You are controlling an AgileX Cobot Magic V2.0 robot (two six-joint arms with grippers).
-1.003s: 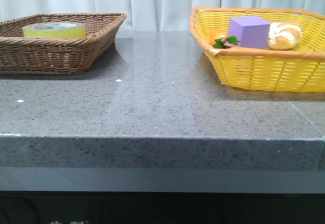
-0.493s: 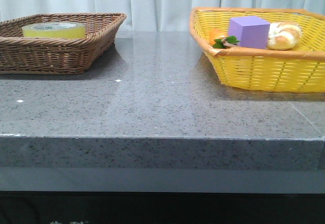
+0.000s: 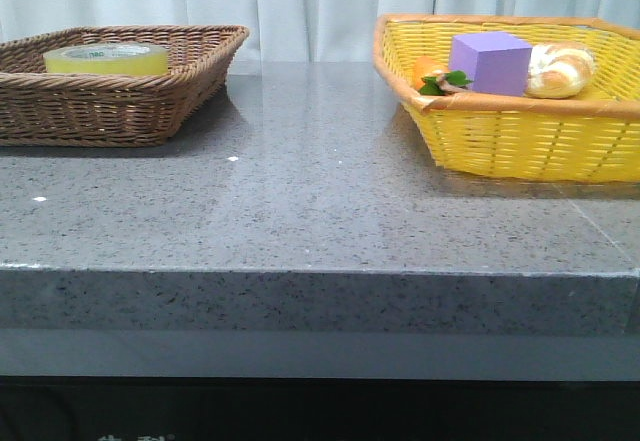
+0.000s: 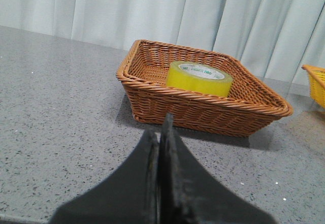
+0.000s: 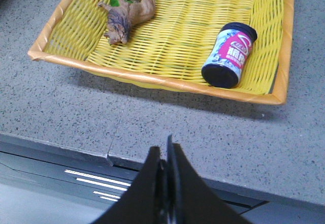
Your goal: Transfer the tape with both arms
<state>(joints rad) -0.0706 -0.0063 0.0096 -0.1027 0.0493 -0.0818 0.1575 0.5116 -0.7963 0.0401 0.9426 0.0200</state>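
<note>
Yellow tape point(image 4: 199, 77) lying in brown basket point(image 4: 152, 93), counter's far-left corner; both end effectors, left point(image 4: 160, 132) and right point(image 5: 166, 155), pressed together, ungrasped; approach pending, left needing to spread first.

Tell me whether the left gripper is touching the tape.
Apart. The left wrist view shows the left gripper, jaws shut, over bare table short of the brown basket, with the tape lying inside it beyond the rim.

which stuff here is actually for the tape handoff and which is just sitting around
For the job:
- tape, lying in the brown basket
- left gripper, shut
- right gripper, shut

Just lying about:
- yellow basket
- purple cube
- bread roll
- can
- toy animal
</note>
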